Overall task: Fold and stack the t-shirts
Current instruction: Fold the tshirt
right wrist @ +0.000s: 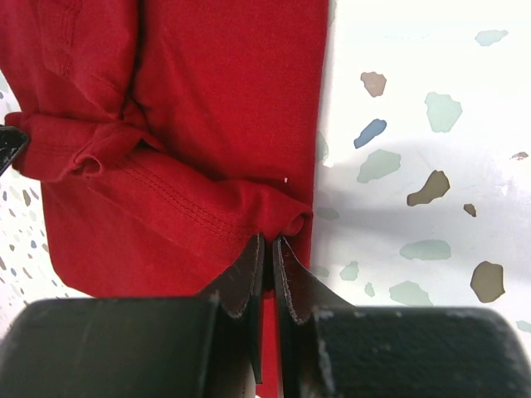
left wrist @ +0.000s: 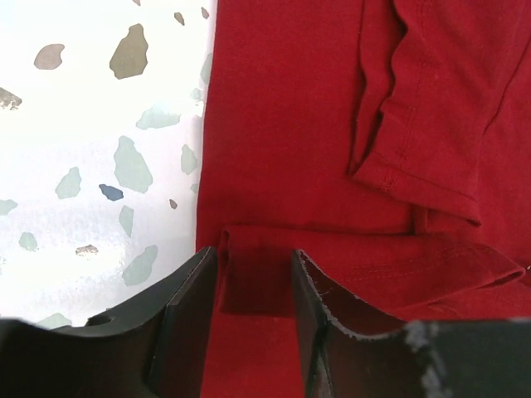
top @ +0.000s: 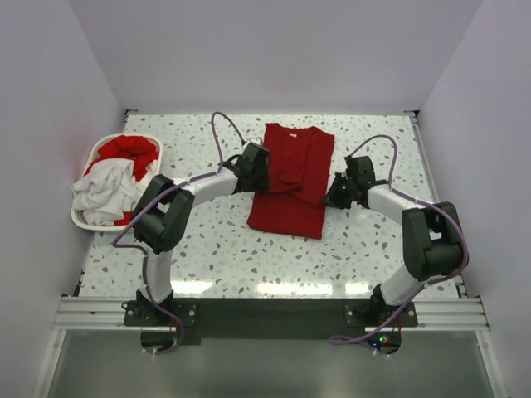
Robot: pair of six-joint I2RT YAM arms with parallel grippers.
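Looking down from the top camera, I have the red t-shirt (top: 292,170) lying on the speckled table (top: 224,249) between my two arms, folded into a long narrow panel with its collar end towards the far wall. The left gripper (top: 265,184) sits at the shirt's left edge and the right gripper (top: 326,199) at its right edge, roughly level with each other, just past the middle of the panel on the near side. A raised ridge of cloth runs across the shirt from one gripper to the other.

On the left wrist camera, the left gripper (left wrist: 253,265) has its jaws partway apart. A thick rolled fold of the red t-shirt (left wrist: 282,149) fills the gap between them, but the fingers (left wrist: 187,290) are opening, so I don't read that as a grasp.

On the right wrist camera, the right gripper (right wrist: 267,249) is clenched almost completely together. It pinches a hemmed fold of the red t-shirt (right wrist: 232,99) right at the cloth's edge, where the fabric bunches above the fingertips.

Off to the left, well apart from both grippers, the white basket (top: 83,222) holds a crumpled white t-shirt (top: 104,189) and a second red t-shirt (top: 130,151) behind it.
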